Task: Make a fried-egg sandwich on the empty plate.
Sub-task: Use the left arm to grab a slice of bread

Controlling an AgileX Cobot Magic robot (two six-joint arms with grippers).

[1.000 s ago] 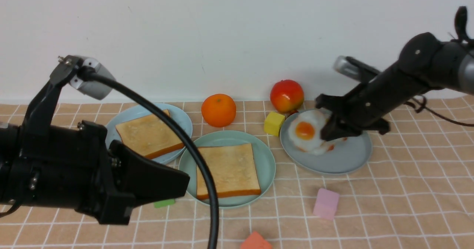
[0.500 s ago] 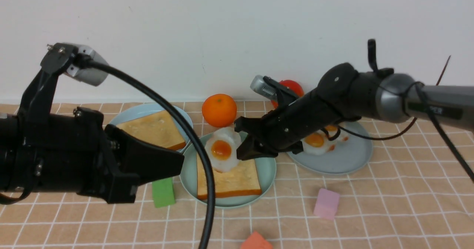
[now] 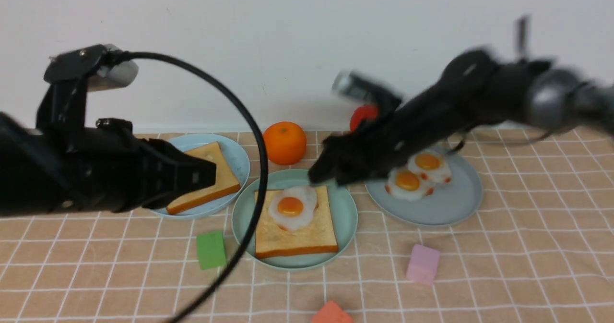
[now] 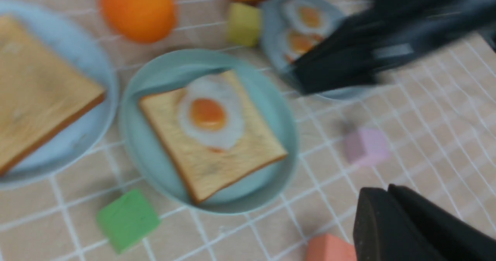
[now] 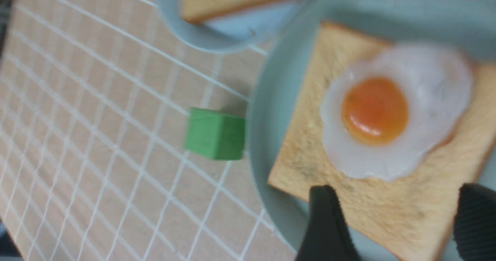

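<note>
The mint-green plate point(image 3: 346, 203) sits mid-table with one toast slice point(image 3: 300, 239) on it. A fried egg point(image 3: 291, 208) lies on that toast. My right gripper point(image 3: 320, 174) hovers open just behind the egg, its fingers point(image 5: 324, 214) spread over the toast's edge point(image 5: 387, 214) and holding nothing. The second toast slice point(image 3: 206, 176) rests on the light blue plate point(image 3: 239, 162) to the left. My left gripper point(image 3: 208, 176) is shut and empty, in front of that slice. Two more fried eggs point(image 3: 407, 181) lie on the grey-blue plate point(image 3: 448, 205).
An orange point(image 3: 284, 142) and a partly hidden red apple point(image 3: 363, 114) stand near the wall. A green block point(image 3: 211, 249), a pink block point(image 3: 422, 264) and a salmon block point(image 3: 331, 313) lie on the checked cloth near the front. A yellow block point(image 4: 243, 28) sits between the plates.
The right gripper carried a fried egg from the grey-blue plate to the toast on the mint-green plate, opened and let it go. The left arm shifted back toward the left toast.
</note>
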